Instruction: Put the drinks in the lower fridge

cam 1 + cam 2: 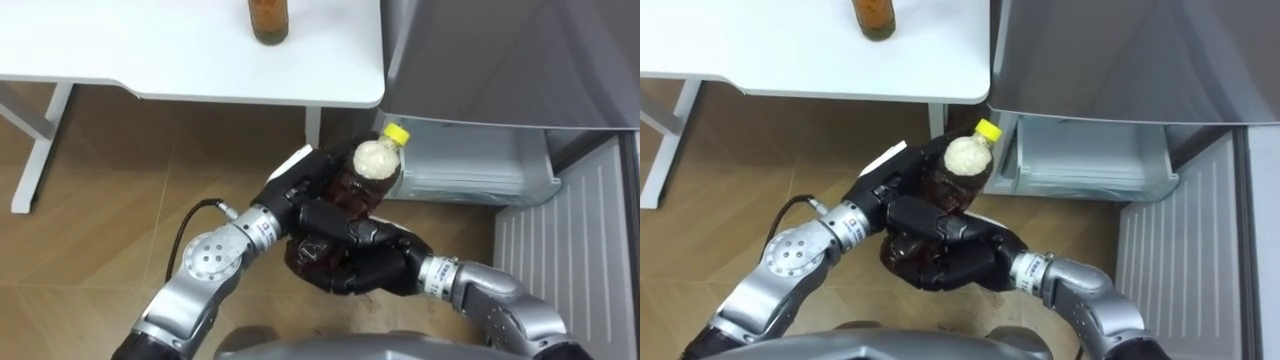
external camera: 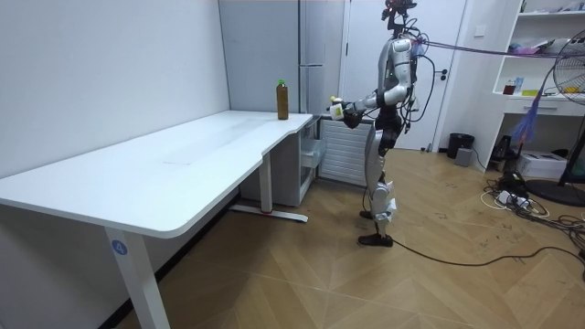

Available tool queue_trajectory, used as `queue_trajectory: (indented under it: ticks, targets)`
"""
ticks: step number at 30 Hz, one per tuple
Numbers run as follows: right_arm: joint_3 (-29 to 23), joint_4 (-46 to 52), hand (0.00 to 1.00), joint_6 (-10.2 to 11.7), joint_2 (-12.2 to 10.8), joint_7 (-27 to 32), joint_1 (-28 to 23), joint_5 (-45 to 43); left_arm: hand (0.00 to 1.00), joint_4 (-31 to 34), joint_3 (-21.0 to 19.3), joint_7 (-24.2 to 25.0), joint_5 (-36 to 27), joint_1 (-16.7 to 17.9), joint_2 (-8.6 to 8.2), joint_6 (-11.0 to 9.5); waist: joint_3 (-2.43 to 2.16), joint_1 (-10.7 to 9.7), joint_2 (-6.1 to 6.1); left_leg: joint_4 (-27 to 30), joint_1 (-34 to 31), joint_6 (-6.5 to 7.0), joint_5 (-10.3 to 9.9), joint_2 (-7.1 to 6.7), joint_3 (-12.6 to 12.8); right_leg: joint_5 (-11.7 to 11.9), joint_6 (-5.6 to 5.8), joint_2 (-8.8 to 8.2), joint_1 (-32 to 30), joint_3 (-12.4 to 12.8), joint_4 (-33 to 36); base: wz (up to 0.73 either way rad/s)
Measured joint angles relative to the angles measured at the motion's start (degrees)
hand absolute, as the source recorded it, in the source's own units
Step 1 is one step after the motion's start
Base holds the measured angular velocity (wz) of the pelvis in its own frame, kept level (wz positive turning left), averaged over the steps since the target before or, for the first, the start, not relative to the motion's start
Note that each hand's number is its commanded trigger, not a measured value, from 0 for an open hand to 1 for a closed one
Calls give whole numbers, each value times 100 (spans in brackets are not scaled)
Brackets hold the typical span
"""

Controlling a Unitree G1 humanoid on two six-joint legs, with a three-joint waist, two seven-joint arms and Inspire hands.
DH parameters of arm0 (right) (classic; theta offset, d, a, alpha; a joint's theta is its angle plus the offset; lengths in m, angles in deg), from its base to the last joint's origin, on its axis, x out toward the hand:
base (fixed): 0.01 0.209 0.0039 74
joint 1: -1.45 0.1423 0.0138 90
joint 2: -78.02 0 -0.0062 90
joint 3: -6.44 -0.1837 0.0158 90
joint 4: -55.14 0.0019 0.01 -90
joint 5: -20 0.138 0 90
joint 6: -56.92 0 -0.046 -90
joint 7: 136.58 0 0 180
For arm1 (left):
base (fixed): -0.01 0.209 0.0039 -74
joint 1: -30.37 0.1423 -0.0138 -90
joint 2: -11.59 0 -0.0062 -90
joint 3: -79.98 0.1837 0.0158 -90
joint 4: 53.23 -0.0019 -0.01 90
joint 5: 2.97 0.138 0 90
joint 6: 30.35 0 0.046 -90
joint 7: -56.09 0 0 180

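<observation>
Robot stands at the table (image 1: 150, 50) end, facing the fridge (image 2: 315, 55). Bottle (image 1: 372, 162), yellow cap, dark drink, is held before the chest in both hands, over the floor, just short of the fridge. Left hand (image 1: 298, 190) is curled round it from the left. Right hand (image 1: 365, 255) is wrapped over its lower body. Lower compartment open, drawer (image 1: 480, 165) showing. Second bottle (image 1: 268, 20) stands upright on the table, near the edge.

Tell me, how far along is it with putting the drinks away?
Done: the lower fridge drawer stands open. In hand: the left hand and right hand clasp a yellow-capped bottle before it, not yet inside. Left: that bottle, plus another bottle on the white table.
</observation>
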Motion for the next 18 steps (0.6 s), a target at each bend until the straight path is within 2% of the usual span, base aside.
queue_trajectory:
  ticks: [4, 11, 18]
  targets:
    - [-28, 0, 100, 123, -6, 0, 86, 186, 0, 102, -35, -20, 16, -196, 13, 0, -1, -4, -10, 0, 23, 0, 0, 0, 2, 1, -2, 0, 19, 3, -1, 0]
    - [-27, 1, 100, 454, -21, -86, 81, 695, 0, 683, -225, -68, 20, -208, 104, -54, 9, 44, -2, -49, 114, 0, 0, 0, 14, 2, -3, 3, 104, 11, -29, 0]
    - [-27, 1, 100, 501, 16, -117, 78, 803, 0, 729, -225, -175, 17, -209, 108, -186, 37, 116, 40, -57, 112, 0, 0, 0, 22, 2, -2, 4, 99, 18, -33, 0]
